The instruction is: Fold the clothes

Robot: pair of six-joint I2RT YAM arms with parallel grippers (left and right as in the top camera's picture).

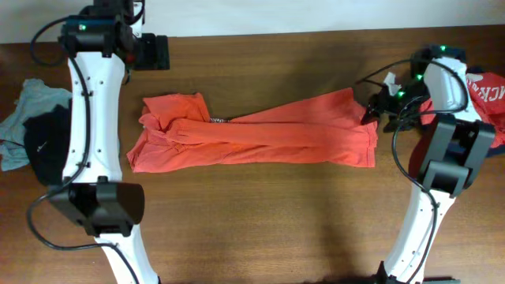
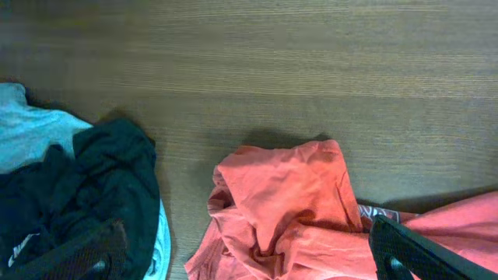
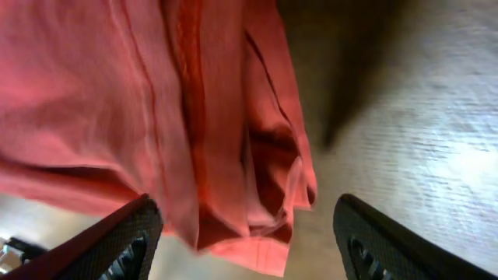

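Observation:
The orange-red T-shirt (image 1: pixel 260 134) lies across the middle of the table as a long, loosely folded strip, with its bunched end at the left. It also shows in the left wrist view (image 2: pixel 288 194) and the right wrist view (image 3: pixel 156 101). My left gripper (image 1: pixel 155 53) is open and empty, hovering beyond the shirt's left end. My right gripper (image 1: pixel 372 110) is open at the shirt's right end, and its fingers (image 3: pixel 245 214) sit either side of the hem corner, closing on it.
A black garment (image 1: pixel 47 142) lies on a pale grey-blue one (image 1: pixel 31 102) at the left edge; both also show in the left wrist view (image 2: pixel 109 179) (image 2: pixel 31 132). A red garment with white lettering (image 1: pixel 489 91) lies at the right edge behind the right arm.

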